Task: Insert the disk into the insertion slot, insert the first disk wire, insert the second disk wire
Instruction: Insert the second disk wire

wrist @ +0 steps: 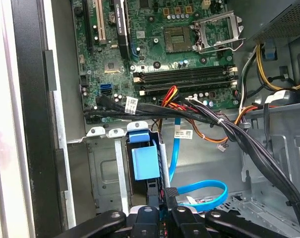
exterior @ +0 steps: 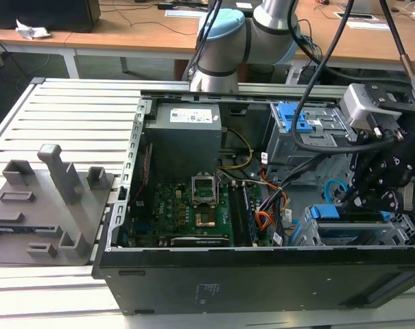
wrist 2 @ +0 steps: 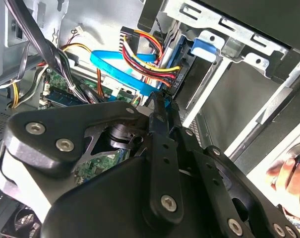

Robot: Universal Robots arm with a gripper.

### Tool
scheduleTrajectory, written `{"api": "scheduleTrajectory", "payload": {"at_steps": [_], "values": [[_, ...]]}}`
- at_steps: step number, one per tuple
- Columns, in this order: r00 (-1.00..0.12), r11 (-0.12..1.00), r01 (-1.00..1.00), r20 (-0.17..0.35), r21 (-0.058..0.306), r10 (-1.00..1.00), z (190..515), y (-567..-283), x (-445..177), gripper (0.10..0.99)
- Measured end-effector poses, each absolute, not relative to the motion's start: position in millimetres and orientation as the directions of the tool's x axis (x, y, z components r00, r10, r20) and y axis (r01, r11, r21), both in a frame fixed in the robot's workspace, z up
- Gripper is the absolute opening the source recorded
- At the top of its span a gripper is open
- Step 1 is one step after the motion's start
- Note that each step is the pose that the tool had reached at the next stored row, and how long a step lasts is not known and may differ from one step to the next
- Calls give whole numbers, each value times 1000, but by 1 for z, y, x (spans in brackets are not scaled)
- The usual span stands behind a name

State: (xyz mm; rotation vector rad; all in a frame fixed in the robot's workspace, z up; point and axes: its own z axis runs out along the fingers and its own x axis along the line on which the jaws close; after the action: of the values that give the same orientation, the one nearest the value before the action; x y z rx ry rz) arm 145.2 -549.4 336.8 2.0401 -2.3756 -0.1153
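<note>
The black linkage-fingered tool is pressed together, its tips pinching a small black connector at the end of a flat light-blue ribbon cable; in the first wrist view the same tool grips where that cable loops back toward it. Just beyond the tips a bundle of red, yellow and black wires runs into a black plug, crowding the approach. The flat silver disk in its bright blue plastic carrier sits down inside the silver sheet-metal insertion slot, with only the blue end and its edge showing. In the exterior view the tool hangs over the blue-topped drive cage at the open black computer case's corner on the exterior view's right. Thick black sleeved cables cross between the green motherboard and the cage. A grey metal box with blue plastic latches stands behind. A person's hand rests at the case edge. On the slatted desk beside the case lies a grey plastic fixture.
</note>
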Motion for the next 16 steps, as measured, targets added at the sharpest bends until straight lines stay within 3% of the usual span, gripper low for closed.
{"api": "scheduleTrajectory", "payload": {"at_steps": [5,6,16], "values": [[-152,149,-987,-43,61,-987,336,-549,145,176],[-152,149,-987,-43,61,-987,336,-549,145,239],[-152,149,-987,-43,61,-987,369,-549,145,239]]}}
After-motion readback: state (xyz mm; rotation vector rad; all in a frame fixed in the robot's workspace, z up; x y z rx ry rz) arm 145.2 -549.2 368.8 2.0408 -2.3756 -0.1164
